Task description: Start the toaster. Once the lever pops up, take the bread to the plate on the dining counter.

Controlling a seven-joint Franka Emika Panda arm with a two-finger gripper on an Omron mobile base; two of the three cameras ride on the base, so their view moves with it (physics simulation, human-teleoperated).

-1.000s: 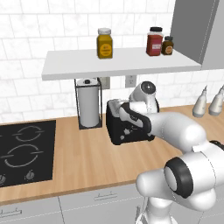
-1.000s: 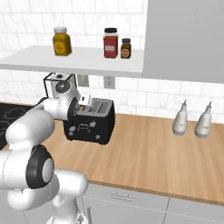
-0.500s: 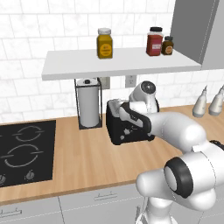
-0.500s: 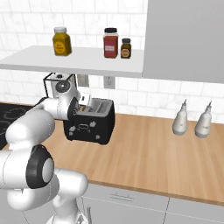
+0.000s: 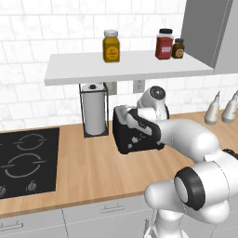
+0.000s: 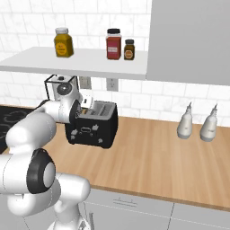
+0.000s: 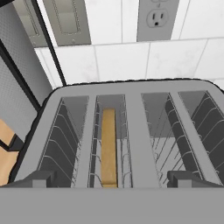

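The black toaster (image 5: 137, 137) (image 6: 92, 129) stands on the wood counter against the tiled wall. Seen from above in the hand view, the toaster's silver top (image 7: 133, 127) has four slots. The bread (image 7: 108, 148) stands on edge, low in the second slot from the left. My gripper (image 7: 112, 180) hovers just over the toaster's front edge, open, its fingertips (image 7: 41, 178) spread wide with nothing between them. From the base cameras the gripper (image 5: 135, 120) (image 6: 86, 105) sits right above the toaster. The plate and the dining counter are out of view.
A paper towel holder (image 5: 94, 111) stands just left of the toaster, with a black cooktop (image 5: 25, 155) further left. A white shelf (image 5: 125, 67) with jars hangs overhead. Two bottles (image 6: 195, 125) stand at the right. A wall outlet (image 7: 157, 17) is behind the toaster.
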